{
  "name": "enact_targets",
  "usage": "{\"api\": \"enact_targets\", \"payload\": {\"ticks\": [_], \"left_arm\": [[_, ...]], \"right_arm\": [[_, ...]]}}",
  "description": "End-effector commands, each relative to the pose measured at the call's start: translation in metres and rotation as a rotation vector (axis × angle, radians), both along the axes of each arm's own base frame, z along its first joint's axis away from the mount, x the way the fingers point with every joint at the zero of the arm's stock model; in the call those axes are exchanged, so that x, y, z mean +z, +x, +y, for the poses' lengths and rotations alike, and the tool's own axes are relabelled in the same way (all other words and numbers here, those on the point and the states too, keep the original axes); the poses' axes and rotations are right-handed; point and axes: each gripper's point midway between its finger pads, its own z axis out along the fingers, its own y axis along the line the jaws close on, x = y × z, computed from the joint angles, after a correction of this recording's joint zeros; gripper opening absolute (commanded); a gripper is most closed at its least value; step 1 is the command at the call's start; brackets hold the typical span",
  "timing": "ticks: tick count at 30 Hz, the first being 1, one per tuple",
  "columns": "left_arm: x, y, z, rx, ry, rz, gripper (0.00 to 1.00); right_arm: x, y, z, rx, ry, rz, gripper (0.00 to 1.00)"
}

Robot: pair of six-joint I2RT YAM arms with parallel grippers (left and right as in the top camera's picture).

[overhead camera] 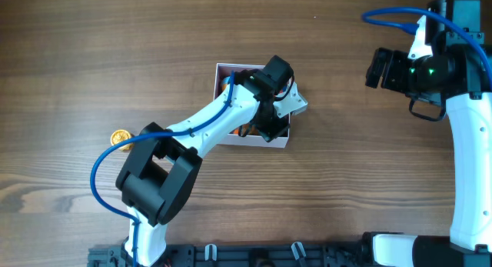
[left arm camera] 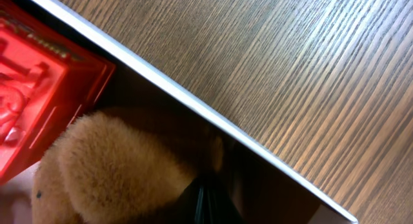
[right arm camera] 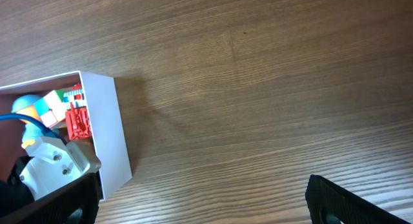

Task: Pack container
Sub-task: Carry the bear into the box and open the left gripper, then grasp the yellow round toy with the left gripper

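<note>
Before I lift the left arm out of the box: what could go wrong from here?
1. The left gripper sits low inside the square white-walled container, against a brown fuzzy plush toy beside a red plastic piece; lifting may snag the plush or drag the box.
2. A small golden round object lies on the table close to the left arm's elbow; swinging back could knock it away.

Overhead straight down on table [overhead camera: 346, 182]; left wrist close-up inside container [left arm camera: 193, 101], right wrist sees same container from farther off.
</note>
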Motion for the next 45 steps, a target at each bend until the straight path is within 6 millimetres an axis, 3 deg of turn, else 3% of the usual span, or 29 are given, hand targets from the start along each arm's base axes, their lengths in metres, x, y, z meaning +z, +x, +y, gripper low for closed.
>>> {"api": "enact_targets", "payload": {"ticks": [1,4,7,10,11,12,14,15,16,19,20,21,23,26,30,33,35,41,45], "left_arm": [[-0.013,0.007,0.014,0.030,0.074,-0.011,0.04],[0.005,0.006,0.016,0.031,0.065,-0.035,0.04],[0.064,0.011,0.016,0.040,-0.017,-0.155,0.08],[0.114,0.011,0.022,0.054,-0.075,-0.266,0.33],[0.124,0.010,0.023,0.057,-0.086,-0.284,0.36],[0.129,0.009,0.028,0.063,-0.079,-0.300,0.36],[0.132,0.011,0.044,0.088,-0.009,-0.331,0.26],[0.134,0.018,0.061,0.180,0.062,-0.366,0.27],[0.138,0.025,0.075,0.262,0.099,-0.397,0.36],[0.180,0.042,0.133,0.524,0.072,-0.470,0.66],[0.196,0.045,0.161,0.631,0.055,-0.484,0.88],[0.207,0.046,0.192,0.755,0.045,-0.485,1.00],[0.214,0.037,0.282,1.129,0.071,-0.424,1.00],[0.190,0.012,0.360,1.561,0.076,-0.239,1.00],[0.146,-0.010,0.410,1.889,0.075,-0.116,1.00],[0.103,-0.013,0.416,1.880,0.089,-0.067,1.00],[0.071,-0.003,0.403,1.769,0.048,-0.020,1.00],[0.007,0.008,0.404,1.742,0.126,0.110,1.00],[-0.036,0.004,0.403,1.732,0.194,0.222,1.00]], "right_arm": [[-0.005,-0.001,0.001,0.011,0.008,0.016,1.00],[-0.004,0.000,0.001,0.011,0.008,0.014,1.00],[-0.004,0.000,0.001,0.012,0.008,0.014,1.00],[-0.005,-0.001,0.001,0.011,0.008,0.017,1.00],[-0.005,-0.001,0.001,0.011,0.008,0.017,1.00],[-0.005,-0.001,0.001,0.011,0.008,0.017,1.00],[-0.005,-0.001,0.001,0.011,0.008,0.017,1.00],[-0.005,-0.001,0.001,0.012,0.008,0.017,1.00],[-0.004,0.000,0.001,0.012,0.007,0.014,1.00],[-0.004,0.000,0.001,0.015,0.006,0.013,1.00],[-0.004,0.000,0.001,0.018,0.005,0.013,1.00],[-0.004,0.000,0.001,0.018,0.005,0.013,1.00],[-0.004,0.000,0.001,0.018,0.005,0.012,1.00],[-0.004,0.000,0.001,0.019,0.005,0.013,1.00],[-0.004,0.000,0.001,0.022,0.004,0.013,1.00],[-0.004,0.000,0.001,0.022,0.004,0.013,1.00],[-0.004,0.000,0.001,0.021,0.004,0.013,1.00],[-0.004,0.000,0.001,0.025,0.003,0.014,1.00],[-0.004,0.000,0.001,0.026,0.002,0.013,1.00]]}}
